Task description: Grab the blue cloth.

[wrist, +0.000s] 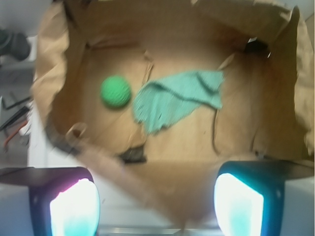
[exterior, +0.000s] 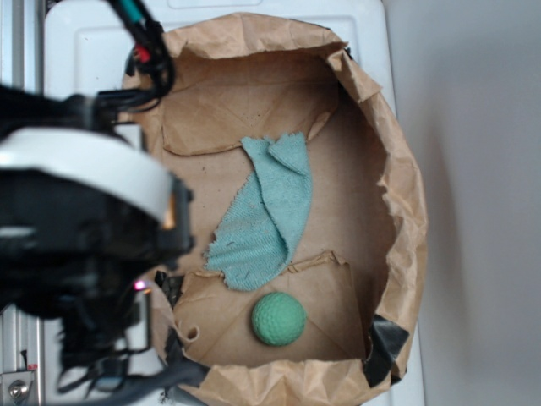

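We see, in the wrist view, the gripper (wrist: pixel 155 206) with its two fingers (wrist: pixel 74 206) spread wide apart at the bottom of the frame, nothing held between them and nothing touching either pad; both pads glow pale against their dark housings. Ahead of the fingers lies a brown paper bag (wrist: pixel 49 73) with its walls rolled down into a crumpled rim, forming a shallow open tray. On the bag's floor we find the blue cloth (wrist: pixel 177 98), a teal terry rag with frayed edges, lying flat with one edge folded over on itself; it sits ahead of the fingers, roughly on the line of the gap between them, well clear of both pads. Just beside the cloth's nearer, frayed end, toward the left-hand finger's side of the frame, rests a green dimpled ball (wrist: pixel 116 91), close to the cloth but apart from it. In the exterior view the arm's dark body and white collar fill the left of the frame, blurred, and we cannot make out the fingers themselves there; the blue cloth (exterior: pixel 266 216) stretches along the middle of the bag's floor, with the green ball (exterior: pixel 278 319) just past its frayed end. The paper bag (exterior: pixel 401 194) stands on a white desk (exterior: pixel 84 51), whose moulded surface shows beyond the bag's rim.
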Robot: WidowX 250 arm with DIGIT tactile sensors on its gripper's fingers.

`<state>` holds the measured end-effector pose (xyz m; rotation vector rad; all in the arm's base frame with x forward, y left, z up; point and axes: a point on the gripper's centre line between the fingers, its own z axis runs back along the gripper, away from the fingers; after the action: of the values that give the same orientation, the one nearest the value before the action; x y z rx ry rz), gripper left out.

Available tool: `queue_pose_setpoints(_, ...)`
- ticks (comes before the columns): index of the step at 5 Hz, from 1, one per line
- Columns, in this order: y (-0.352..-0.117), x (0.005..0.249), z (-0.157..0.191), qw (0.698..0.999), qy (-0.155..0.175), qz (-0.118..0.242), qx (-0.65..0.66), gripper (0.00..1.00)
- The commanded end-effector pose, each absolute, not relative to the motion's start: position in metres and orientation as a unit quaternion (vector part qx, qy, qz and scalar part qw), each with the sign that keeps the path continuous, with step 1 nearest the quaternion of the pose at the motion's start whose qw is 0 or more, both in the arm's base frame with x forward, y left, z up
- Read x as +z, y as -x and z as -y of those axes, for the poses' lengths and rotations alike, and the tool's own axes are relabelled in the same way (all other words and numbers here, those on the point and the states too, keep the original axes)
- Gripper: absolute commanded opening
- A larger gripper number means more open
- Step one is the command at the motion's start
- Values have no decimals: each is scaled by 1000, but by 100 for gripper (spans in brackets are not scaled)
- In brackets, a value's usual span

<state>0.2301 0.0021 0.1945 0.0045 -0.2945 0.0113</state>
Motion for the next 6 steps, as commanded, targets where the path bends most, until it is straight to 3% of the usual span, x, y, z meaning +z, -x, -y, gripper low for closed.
queue_pose_setpoints(1,-264,172,-19,983,-26,178,37,100)
queue_pose_setpoints(2,-269,151,-22,981,-33,177,73,100)
queue_pose_setpoints(3,-270,139,-29,964,-28,182,190,100)
queue_pose_setpoints(4,-264,130,-35,925,-11,215,314,100)
queue_pose_setpoints(6,-264,130,-35,925,-11,215,314,100)
